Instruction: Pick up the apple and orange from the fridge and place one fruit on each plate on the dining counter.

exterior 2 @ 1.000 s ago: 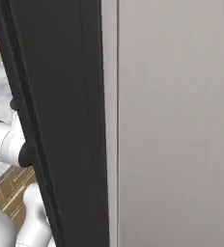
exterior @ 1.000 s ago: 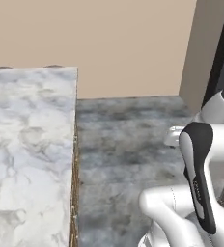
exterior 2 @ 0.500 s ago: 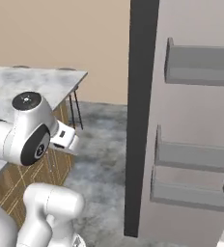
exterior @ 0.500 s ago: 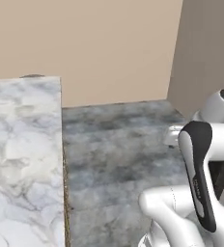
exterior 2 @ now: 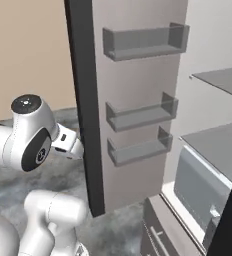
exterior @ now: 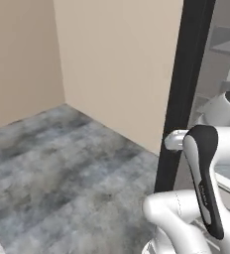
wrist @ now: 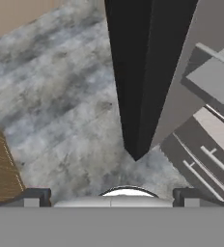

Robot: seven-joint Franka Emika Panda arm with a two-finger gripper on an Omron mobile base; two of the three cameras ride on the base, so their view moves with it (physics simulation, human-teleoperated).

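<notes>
Across the right half of the right base view stands the open fridge, its black-edged door carrying three grey door bins, with grey shelves and a white drawer at far right. Mottled grey floor meets beige walls. At the bottom of the hand view, the gripper has its fingertips wide apart, holding nothing.

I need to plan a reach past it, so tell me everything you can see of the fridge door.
The fridge door stands swung open, edge-on to the robot. Its edge is black and its inner face grey, with three shallow grey bins stacked one above another, none visibly holding anything. Its bottom corner hangs just above the grey floor.
</notes>
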